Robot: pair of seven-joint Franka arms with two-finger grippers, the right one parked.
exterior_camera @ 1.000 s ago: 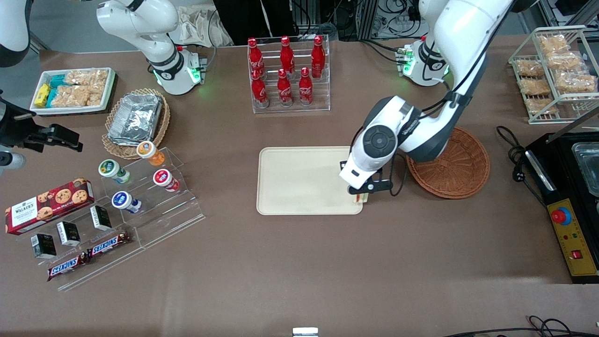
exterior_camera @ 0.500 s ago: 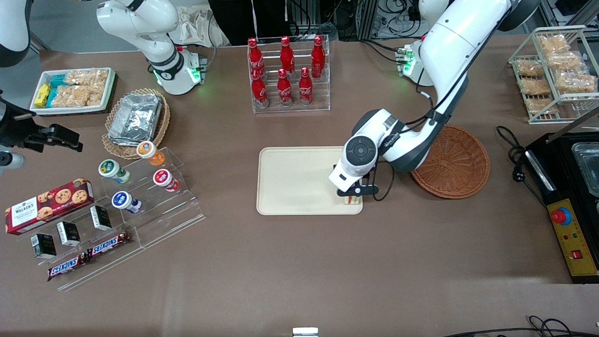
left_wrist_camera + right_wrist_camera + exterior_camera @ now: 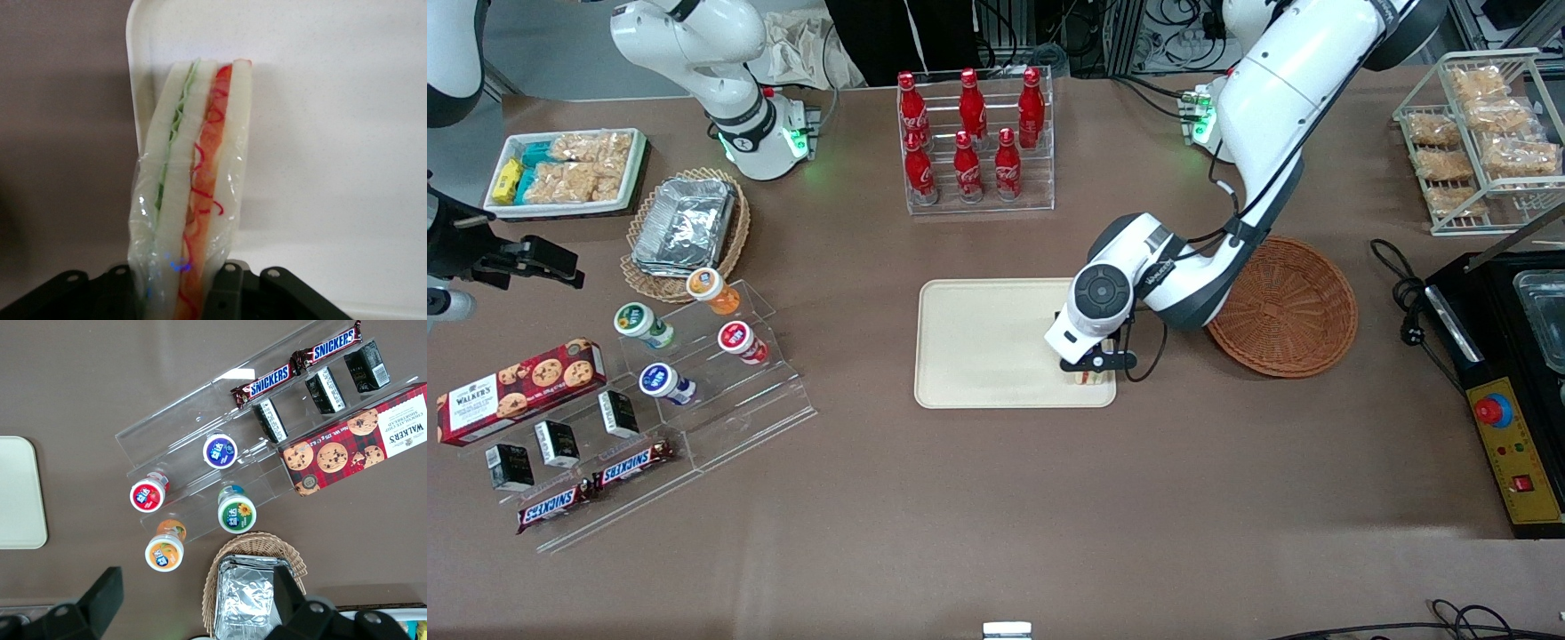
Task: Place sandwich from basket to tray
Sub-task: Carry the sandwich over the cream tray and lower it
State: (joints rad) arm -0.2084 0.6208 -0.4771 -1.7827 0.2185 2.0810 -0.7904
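The tool of the left arm is over the corner of the tray that is nearest to the basket and to the front camera. It is clenched on the sandwich; in the left wrist view the two fingers press the wrapped wedge from both sides, at its lower end. The sandwich is in clear film and stands on its edge, with the green filling on one side and the orange-red filling on the other.

The important relation here is between the sandwich and the rim of the tray. The long axis of the wedge runs away from the tool, and the free end is over the cream surface, just beside the rounded corner. The side with the green layer is very close to the rim, and past the rim there is only the brown tabletop. I cannot tell if the sandwich already touches the tray or hangs a little above it.

The basket has nothing in it, so I judge the carrying is almost done. The coming move is probably to lower and let go. The risk is that the thin wedge falls toward the rim, so a place a little more inside the tray would be safer
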